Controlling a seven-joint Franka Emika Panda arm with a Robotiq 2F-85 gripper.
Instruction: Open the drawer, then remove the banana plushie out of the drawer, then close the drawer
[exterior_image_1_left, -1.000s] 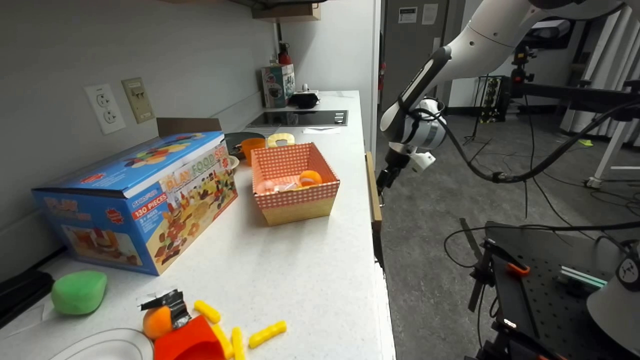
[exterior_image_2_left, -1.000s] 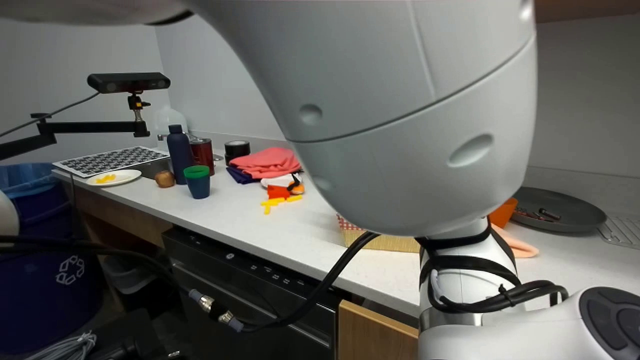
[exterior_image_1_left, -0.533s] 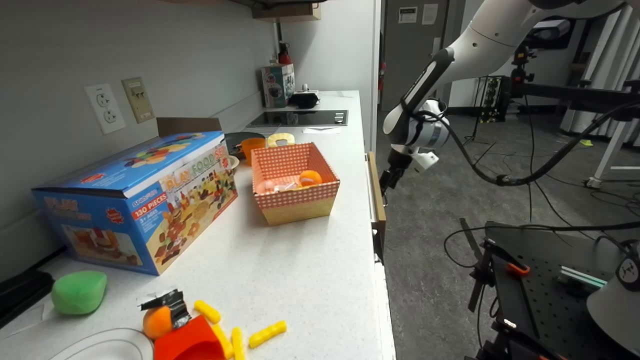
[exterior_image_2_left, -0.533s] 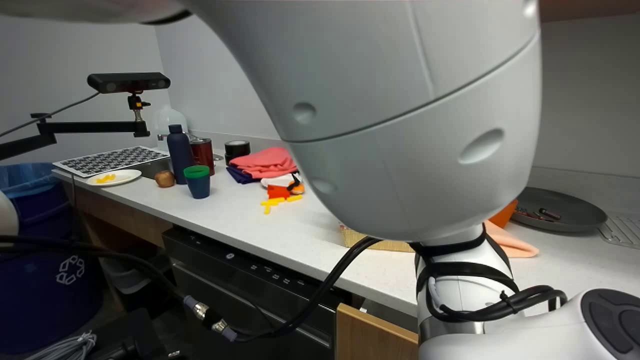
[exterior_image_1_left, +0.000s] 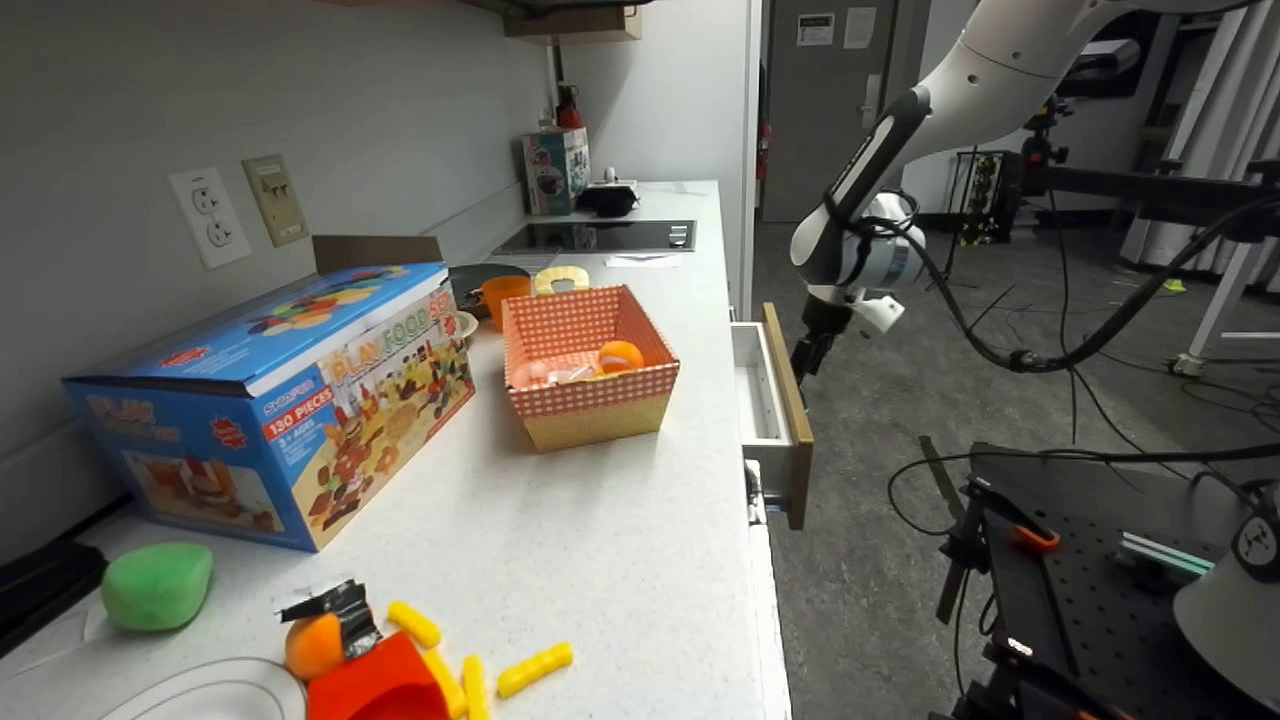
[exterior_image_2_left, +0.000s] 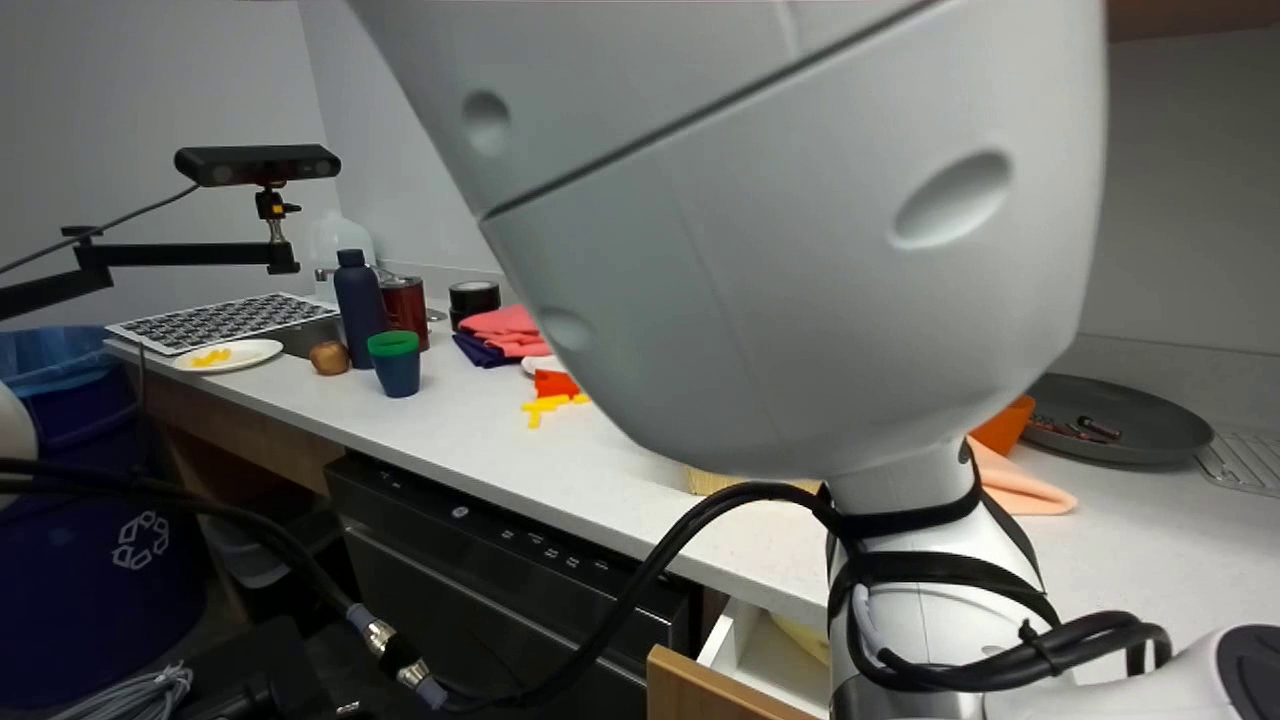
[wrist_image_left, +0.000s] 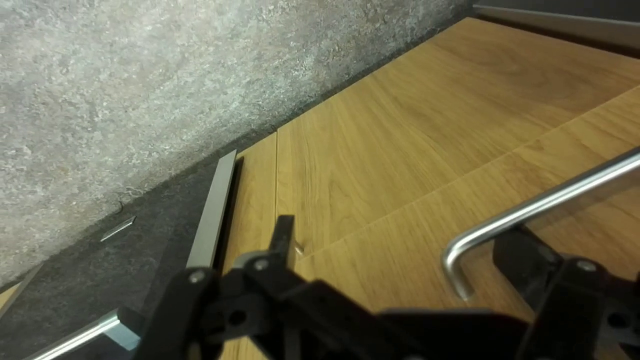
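The drawer (exterior_image_1_left: 787, 400) under the counter is pulled partly open in both exterior views, its wooden front (exterior_image_2_left: 715, 690) standing out from the counter. A yellow thing, likely the banana plushie (exterior_image_2_left: 802, 637), shows partly inside the white drawer; the rest is hidden by the counter and arm. In the wrist view, my gripper (wrist_image_left: 400, 232) is open, its fingers wide apart. The right finger sits behind the metal drawer handle (wrist_image_left: 530, 207), between bar and drawer front; the left finger is free. In an exterior view, my gripper (exterior_image_1_left: 806, 360) is at the outer face of the drawer front.
On the counter (exterior_image_1_left: 620, 520) stand a checked basket (exterior_image_1_left: 597, 412), a blue play food box (exterior_image_1_left: 280, 400) and yellow sticks (exterior_image_1_left: 535, 668). A black dishwasher (exterior_image_2_left: 500, 570) is beside the drawer. A black cable (exterior_image_2_left: 660, 560) hangs from the arm.
The drawer has slid outward from nearly shut to partly open, showing its white inside and the yellow thing. My gripper and arm have moved away from the counter with it.
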